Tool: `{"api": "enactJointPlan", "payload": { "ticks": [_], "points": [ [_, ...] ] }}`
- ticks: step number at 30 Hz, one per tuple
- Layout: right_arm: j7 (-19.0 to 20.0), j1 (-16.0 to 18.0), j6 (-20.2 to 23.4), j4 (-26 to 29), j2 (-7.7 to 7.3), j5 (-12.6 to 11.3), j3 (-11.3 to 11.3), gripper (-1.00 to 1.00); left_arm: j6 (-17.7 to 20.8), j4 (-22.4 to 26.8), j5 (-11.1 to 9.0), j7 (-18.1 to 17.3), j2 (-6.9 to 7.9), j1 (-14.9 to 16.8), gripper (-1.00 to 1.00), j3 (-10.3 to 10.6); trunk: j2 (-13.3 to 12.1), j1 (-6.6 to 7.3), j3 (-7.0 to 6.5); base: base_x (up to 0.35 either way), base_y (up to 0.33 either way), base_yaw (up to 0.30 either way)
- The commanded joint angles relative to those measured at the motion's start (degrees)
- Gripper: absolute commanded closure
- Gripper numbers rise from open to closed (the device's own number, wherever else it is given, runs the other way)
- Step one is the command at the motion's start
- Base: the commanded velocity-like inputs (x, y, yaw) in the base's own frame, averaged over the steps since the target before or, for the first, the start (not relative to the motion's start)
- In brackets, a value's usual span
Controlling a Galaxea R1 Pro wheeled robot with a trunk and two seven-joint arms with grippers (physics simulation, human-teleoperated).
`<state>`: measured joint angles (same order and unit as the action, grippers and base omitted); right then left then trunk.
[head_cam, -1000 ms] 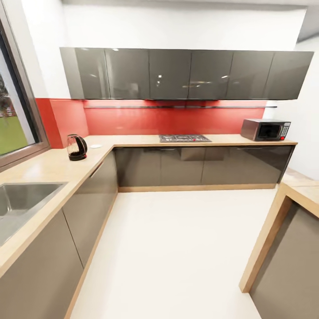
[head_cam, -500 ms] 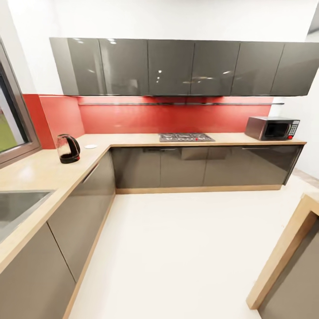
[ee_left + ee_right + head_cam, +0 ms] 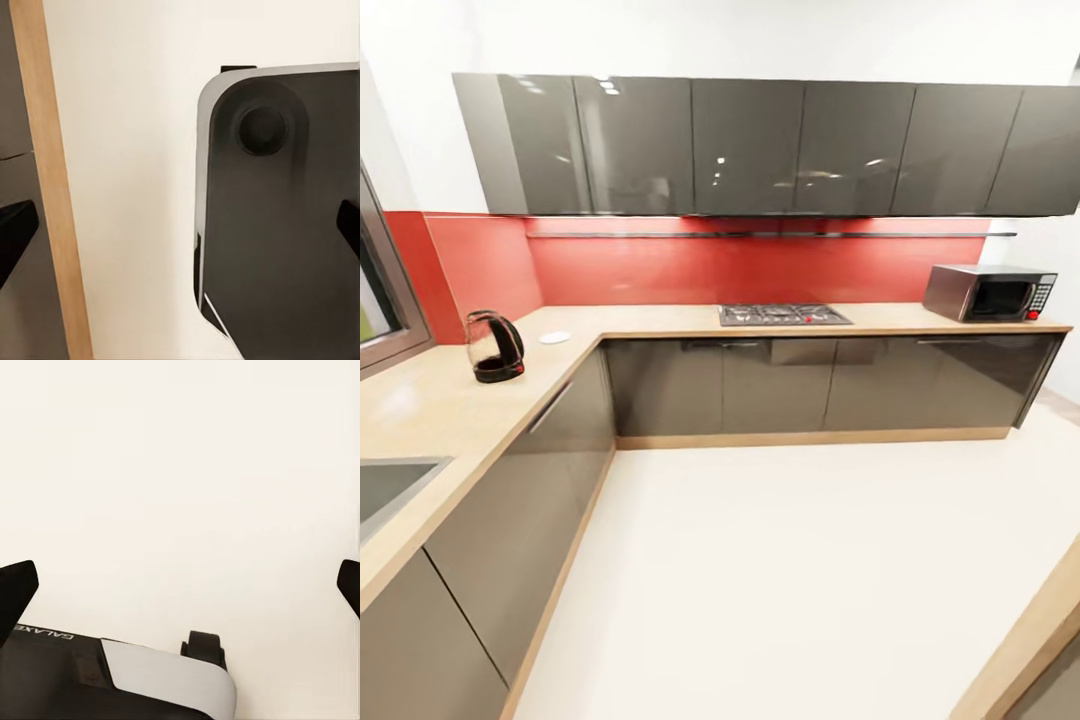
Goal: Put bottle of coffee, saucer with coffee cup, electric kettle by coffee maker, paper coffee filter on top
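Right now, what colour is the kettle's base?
Black, under a clear glass body; the kettle shows best in the head view.

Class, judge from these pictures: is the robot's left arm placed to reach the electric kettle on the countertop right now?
Probably not. The electric kettle stands far along the countertop, and the left gripper hangs open over pale floor beside the robot's base. Nothing blocks the way, but the robot would likely need to drive closer.

Base shell: rounded-corner dark grey panel with pale silver-white rim (image 3: 277, 217)
Recess: round dark dimple near the panel's corner (image 3: 262, 129)
Marking: white "GALAXEA" lettering on black body (image 3: 45, 634)
Wheel: small black caster (image 3: 204, 648)
Finger tips: black wedges (image 3: 16, 585)
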<state>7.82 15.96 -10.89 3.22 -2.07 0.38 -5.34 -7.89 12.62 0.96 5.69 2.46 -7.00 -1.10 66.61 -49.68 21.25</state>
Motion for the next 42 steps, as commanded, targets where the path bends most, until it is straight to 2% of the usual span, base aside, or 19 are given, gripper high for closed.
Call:
{"api": "enactJointPlan", "payload": {
  "ticks": [1, 42],
  "points": [
    [0.0, 0.0, -0.2, -0.1, -0.03, 0.1, -0.5, -1.00, -0.1, 0.1, 0.1, 0.1, -0.03, 0.0, -1.00, -0.1, 0.0, -0.04, 0.05, 0.338, 0.000, 0.000],
    [0.1, 0.0, -0.4, -0.2, -0.22, 0.2, -0.8, -1.00, -0.3, -0.1, 0.1, 0.1, -0.09, 0.0, -1.00, -0.3, 0.0, -0.04, 0.05, 0.338, 0.000, 0.000]
  ]
}}
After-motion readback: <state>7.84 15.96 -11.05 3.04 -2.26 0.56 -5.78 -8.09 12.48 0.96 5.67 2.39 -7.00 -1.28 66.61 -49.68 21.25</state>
